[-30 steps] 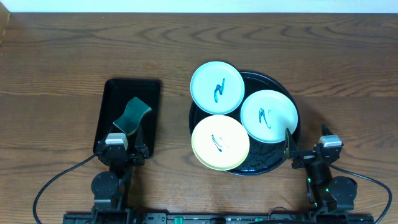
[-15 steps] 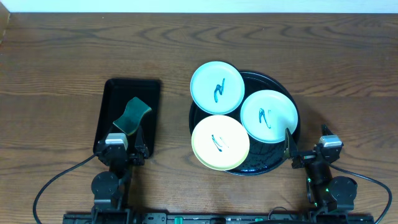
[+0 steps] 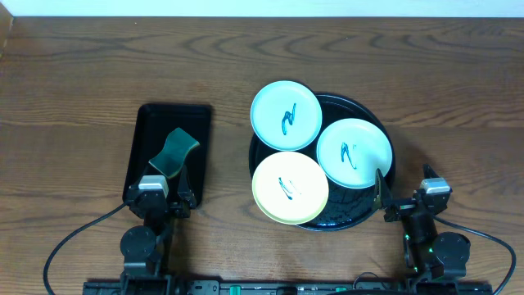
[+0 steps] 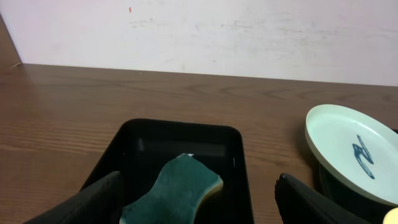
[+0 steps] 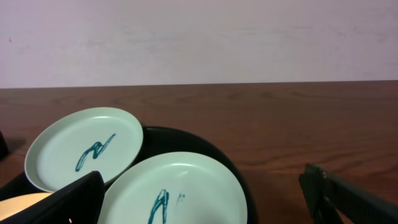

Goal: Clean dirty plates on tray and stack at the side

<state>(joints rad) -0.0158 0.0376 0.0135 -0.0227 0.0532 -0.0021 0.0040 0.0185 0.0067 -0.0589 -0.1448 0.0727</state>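
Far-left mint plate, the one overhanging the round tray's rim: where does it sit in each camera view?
Overhead: the mint plate is the upper-left of the three, above the yellow plate.
Left wrist: at the right edge, right of the rectangular tray.
Right wrist: left of centre, behind the other mint plate.
Shared landmark: the round black tray under it.

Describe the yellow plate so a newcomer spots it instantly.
Find the large round black tray right of centre, carrying three small scribbled plates. The yellow plate overhangs its lower-left rim in the overhead view. It alone is pale yellow; the other two plates are mint-white.
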